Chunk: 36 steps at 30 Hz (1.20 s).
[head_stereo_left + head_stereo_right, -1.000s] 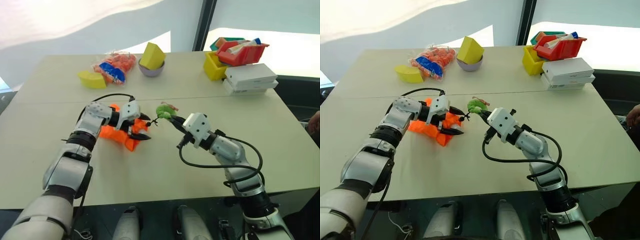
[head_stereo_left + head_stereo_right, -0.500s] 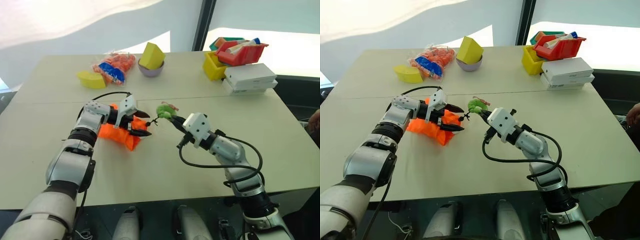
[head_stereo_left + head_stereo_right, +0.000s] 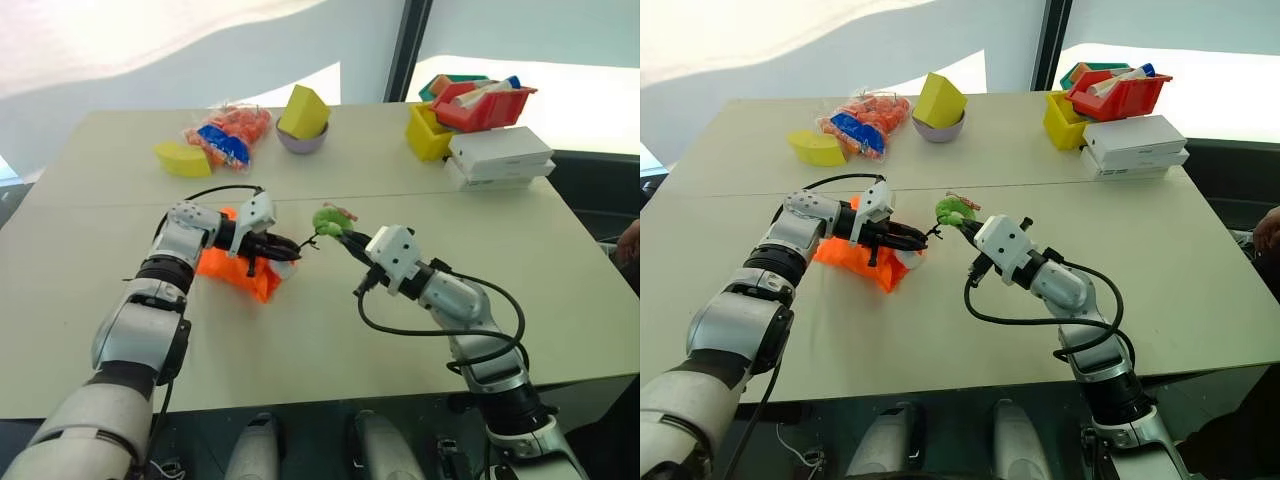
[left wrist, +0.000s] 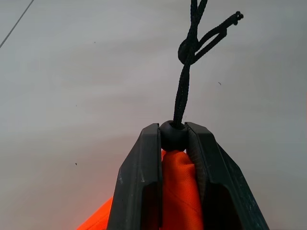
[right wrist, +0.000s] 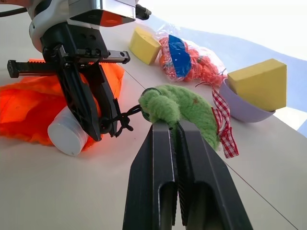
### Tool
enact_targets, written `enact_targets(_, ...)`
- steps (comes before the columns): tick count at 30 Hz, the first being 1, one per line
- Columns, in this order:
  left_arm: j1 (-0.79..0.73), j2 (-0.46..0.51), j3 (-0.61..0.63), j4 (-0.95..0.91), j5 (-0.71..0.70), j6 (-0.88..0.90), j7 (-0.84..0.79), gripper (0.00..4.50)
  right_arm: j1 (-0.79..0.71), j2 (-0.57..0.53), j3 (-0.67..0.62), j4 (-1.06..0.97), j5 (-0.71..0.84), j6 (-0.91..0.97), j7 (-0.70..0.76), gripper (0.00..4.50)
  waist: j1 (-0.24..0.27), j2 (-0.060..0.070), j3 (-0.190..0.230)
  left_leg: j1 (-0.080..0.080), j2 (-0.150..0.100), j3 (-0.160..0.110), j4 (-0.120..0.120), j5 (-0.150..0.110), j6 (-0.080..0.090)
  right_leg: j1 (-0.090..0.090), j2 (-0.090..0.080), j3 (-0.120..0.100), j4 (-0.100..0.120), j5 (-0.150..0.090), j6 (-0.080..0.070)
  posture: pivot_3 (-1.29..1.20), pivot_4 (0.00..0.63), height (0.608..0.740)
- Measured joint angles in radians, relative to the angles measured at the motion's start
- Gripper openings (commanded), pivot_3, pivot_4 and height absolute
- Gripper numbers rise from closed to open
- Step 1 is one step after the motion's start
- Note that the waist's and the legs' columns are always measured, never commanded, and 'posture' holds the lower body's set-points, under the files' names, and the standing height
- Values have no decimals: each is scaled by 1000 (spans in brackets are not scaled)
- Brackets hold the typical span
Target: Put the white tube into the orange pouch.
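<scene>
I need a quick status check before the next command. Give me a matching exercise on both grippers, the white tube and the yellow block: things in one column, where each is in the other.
1. left gripper
2. right gripper
3. white tube
4. yellow block

a. sits in the purple bowl
b. shut on the green ball
c. cap end pokes out of the pouch's mouth
d. shut on the neck of the orange pouch

Pairs: 1-d, 2-b, 3-c, 4-a
</scene>
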<state>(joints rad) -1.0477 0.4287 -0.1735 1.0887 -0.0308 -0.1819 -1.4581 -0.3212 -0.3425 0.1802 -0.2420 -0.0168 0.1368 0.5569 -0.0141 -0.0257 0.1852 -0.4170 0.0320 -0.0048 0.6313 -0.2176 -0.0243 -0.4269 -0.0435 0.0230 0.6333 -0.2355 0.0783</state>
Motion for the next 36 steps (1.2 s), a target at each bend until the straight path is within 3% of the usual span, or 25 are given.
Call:
enact_targets(6,42,11,0,-62,-1,3,-4,203,-5,-2,0,10,-33,0,-32,0,-2,0,0,1,0,0,0,0,0,0,0,0,1,0,0,0,150,740)
enact_targets(13,161,83,1,-278,-10,59,-9,203,-35,-35,-25,122,-145,9,-152,0,-2,0,0,2,0,0,0,0,0,0,0,0,3,0,0,0,150,740)
enact_targets(22,372,200,26,-616,-66,207,38,203,-45,-40,-24,152,-167,10,-162,0,-6,0,0,6,0,1,0,0,0,0,0,2,11,-3,-1,0,150,740)
enact_targets(29,473,238,42,-763,-101,301,94,203,-47,-39,-23,152,-166,12,-158,0,-4,0,0,8,0,1,0,0,0,0,0,2,14,-3,-2,0,150,740)
enact_targets(30,483,239,46,-776,-112,319,102,1236,-47,-39,-23,152,-162,12,-154,0,-6,0,0,8,0,1,0,0,0,0,0,2,14,-3,-2,0,150,740)
enact_targets(31,493,238,49,-786,-127,342,108,1557,-47,-38,-23,152,-152,12,-142,305,-6,0,0,8,0,1,0,0,0,0,0,2,14,-3,-2,0,150,740)
enact_targets(33,507,238,56,-804,-157,381,116,2608,-47,-40,-23,148,-130,17,-106,1028,-6,0,0,8,0,1,0,0,0,0,0,2,14,-4,-2,0,150,740)
enact_targets(36,533,237,85,-832,-187,420,157,4165,-31,-43,-10,108,-90,28,-39,2532,-7,0,0,8,1,0,0,0,0,0,0,2,14,-4,-2,0,150,740)
